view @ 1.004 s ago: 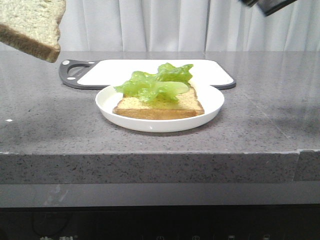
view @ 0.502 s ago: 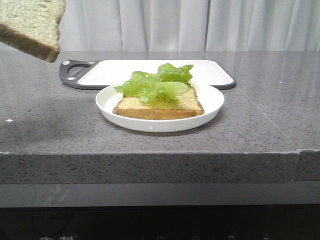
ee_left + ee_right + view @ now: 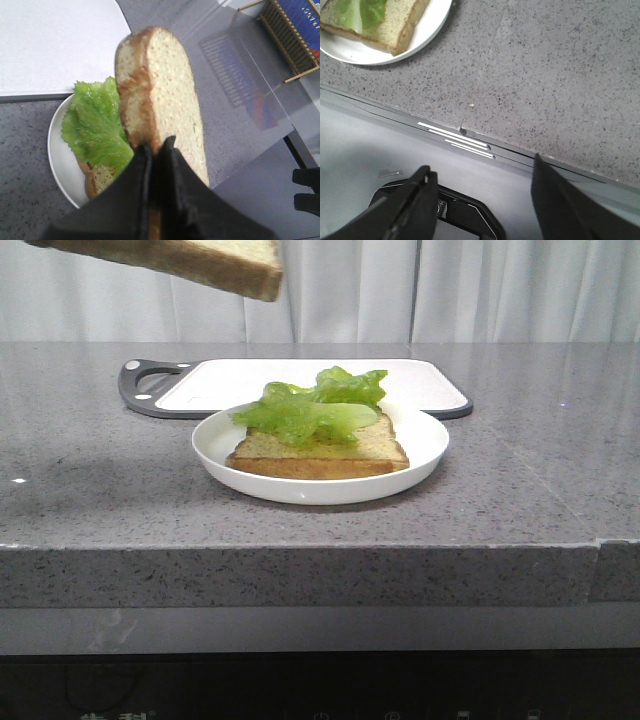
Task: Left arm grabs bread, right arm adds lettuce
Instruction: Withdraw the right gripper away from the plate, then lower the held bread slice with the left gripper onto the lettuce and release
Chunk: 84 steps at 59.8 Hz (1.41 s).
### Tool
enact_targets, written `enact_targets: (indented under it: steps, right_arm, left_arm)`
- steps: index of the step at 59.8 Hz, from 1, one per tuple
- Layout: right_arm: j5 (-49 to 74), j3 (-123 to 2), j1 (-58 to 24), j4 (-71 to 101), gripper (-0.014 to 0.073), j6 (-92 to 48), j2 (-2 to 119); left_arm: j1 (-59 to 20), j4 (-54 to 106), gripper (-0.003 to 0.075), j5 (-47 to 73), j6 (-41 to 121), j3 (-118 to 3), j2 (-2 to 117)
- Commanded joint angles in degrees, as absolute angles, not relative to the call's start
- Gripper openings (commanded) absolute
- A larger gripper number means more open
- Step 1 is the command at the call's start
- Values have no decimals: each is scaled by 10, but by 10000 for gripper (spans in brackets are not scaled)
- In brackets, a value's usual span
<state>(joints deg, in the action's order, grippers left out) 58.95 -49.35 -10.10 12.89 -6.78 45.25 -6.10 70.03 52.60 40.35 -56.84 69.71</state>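
The left gripper (image 3: 156, 150) has its jaws pinched narrow on the crust edge of the bread (image 3: 160, 100), which sticks out past the fingertips. In the front view that bread (image 3: 200, 258) hangs tilted, high above the counter (image 3: 520, 440). Below and beyond the jaws sits the plate (image 3: 60, 160), holding a second slice (image 3: 320, 452) with the lettuce (image 3: 315, 410) lying on top of it. The board (image 3: 420, 380) lies just past the plate. The right gripper (image 3: 482, 200) points down over the counter's front edge, jaws spread wide with nothing between them, the plate off to one side.
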Motion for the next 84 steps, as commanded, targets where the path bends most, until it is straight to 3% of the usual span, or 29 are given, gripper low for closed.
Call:
enact_targets:
  steps: [1, 19, 55, 61, 72, 76, 84]
  right_arm:
    - [554, -508, -100, 129, 437, -67, 449]
    - [553, -508, -100, 126, 437, -67, 449]
    - [553, -508, -100, 122, 437, -67, 449]
    - [553, -508, -100, 122, 437, -67, 449]
    - [552, -508, -100, 118, 437, -67, 449]
    - [553, -508, -100, 110, 437, -67, 449]
    - [558, -510, -100, 98, 437, -66, 447]
  left_arm:
    - [-84, 757, -20, 535, 425, -608, 727]
    - [-141, 811, -20, 536, 425, -663, 855]
    - [-141, 859, -8, 588, 467, -663, 983]
    - [-141, 859, 94, 588, 470, -663, 983]
    - [-141, 854, 408, 582, 470, -663, 983]
    - [-137, 847, 447, 582, 470, -663, 982]
    - [-116, 829, 448, 593, 470, -663, 959]
